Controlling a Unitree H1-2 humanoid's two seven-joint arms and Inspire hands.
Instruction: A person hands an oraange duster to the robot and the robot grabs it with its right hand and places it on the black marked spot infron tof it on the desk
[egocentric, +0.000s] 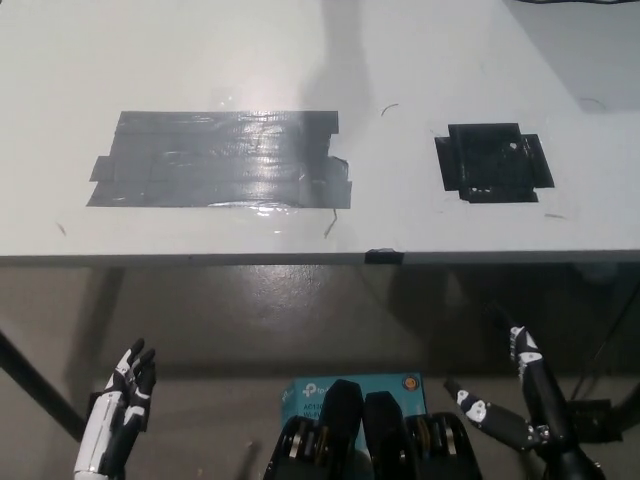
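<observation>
The right robot hand (520, 405) hangs low below the desk (300, 60) edge, fingers spread and holding nothing. The left robot hand (122, 405) rests low on the other side, fingers loosely apart (idle). No duster is in view, nor any person, so the handover is not yet begun. To do it well, the right robot hand should rise open-palmed toward the giver. The small black mark (493, 163) lies ahead of and above it; a larger taped patch (220, 160) sits farther toward the left.
</observation>
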